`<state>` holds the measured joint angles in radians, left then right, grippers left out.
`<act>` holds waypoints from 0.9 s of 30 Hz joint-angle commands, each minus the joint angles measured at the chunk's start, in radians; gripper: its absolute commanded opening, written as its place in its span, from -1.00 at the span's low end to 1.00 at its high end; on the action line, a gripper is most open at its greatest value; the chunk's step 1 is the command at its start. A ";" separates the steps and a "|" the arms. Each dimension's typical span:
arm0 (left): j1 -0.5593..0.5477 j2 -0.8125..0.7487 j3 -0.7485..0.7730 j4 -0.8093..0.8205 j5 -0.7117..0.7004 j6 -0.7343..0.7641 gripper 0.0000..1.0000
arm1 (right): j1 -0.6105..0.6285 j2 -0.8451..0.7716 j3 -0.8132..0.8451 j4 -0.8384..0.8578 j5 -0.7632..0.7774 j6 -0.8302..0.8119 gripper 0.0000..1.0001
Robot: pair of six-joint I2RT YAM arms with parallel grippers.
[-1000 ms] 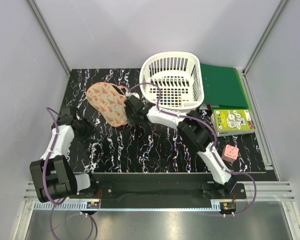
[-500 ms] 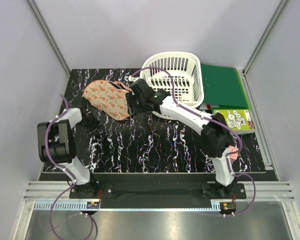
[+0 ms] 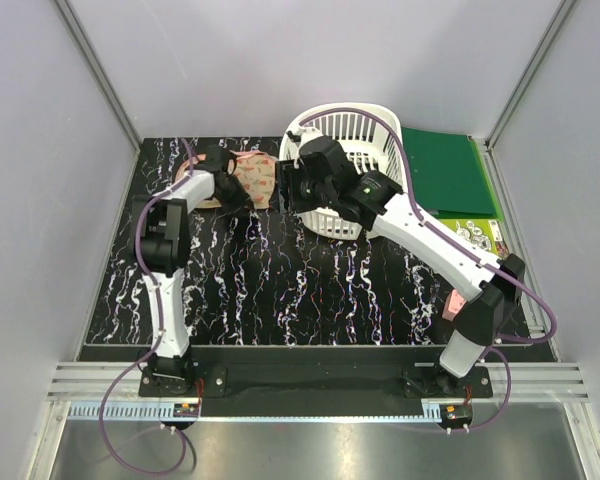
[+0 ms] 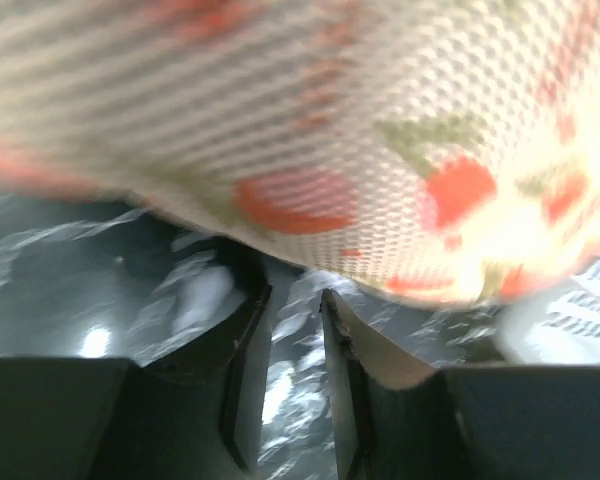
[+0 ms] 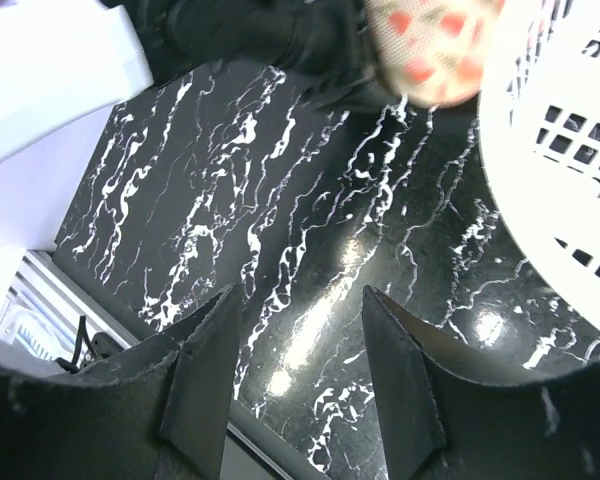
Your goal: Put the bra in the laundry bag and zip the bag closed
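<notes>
The laundry bag (image 3: 257, 177), peach with a watermelon print, lies bunched at the far side of the table, just left of the basket. My left gripper (image 3: 232, 193) is at its near edge. In the left wrist view the bag's mesh (image 4: 380, 130) fills the upper part, and the gripper (image 4: 295, 330) is below it with its jaws a little apart and only table between them. My right gripper (image 3: 285, 190) is wide open and empty (image 5: 300, 320) above the table, with the bag (image 5: 430, 40) beyond it. The bra is out of view.
The white slotted basket (image 3: 365, 130) stands at the far middle, right next to the right gripper, and its wall shows in the right wrist view (image 5: 560, 180). A green folder (image 3: 445, 170), a book (image 3: 475, 232) and a pink cube (image 3: 452, 305) lie on the right.
The left arm has swung up and across to the bag. The right arm has risen towards the basket. The bag has shifted farther back and to the right and is now bunched.
</notes>
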<state>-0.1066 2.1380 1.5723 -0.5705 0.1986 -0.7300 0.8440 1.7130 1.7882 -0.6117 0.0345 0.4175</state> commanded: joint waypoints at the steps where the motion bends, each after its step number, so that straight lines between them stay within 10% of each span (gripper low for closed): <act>1: -0.021 0.094 0.208 -0.006 0.084 -0.023 -0.29 | -0.046 -0.042 -0.018 -0.022 0.005 0.015 0.19; 5: 0.018 0.071 0.337 -0.041 0.105 0.041 0.04 | -0.072 -0.027 -0.015 -0.026 -0.027 0.018 0.18; 12: 0.223 -0.171 0.145 0.087 0.223 0.153 0.51 | -0.079 0.011 0.026 -0.042 -0.090 0.015 0.19; 16: 0.376 -0.147 0.135 0.113 0.301 0.176 0.47 | -0.085 0.016 0.031 -0.057 -0.104 0.006 0.19; 20: 0.462 -0.080 0.146 0.191 0.341 0.123 -0.01 | -0.092 0.008 0.030 -0.077 -0.114 0.006 0.20; 27: 0.481 0.117 0.261 0.201 0.299 0.026 0.04 | -0.100 -0.006 0.016 -0.097 -0.113 0.009 0.20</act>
<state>0.3962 2.1647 1.7809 -0.4164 0.4778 -0.6357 0.7574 1.7340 1.7756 -0.6994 -0.0696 0.4271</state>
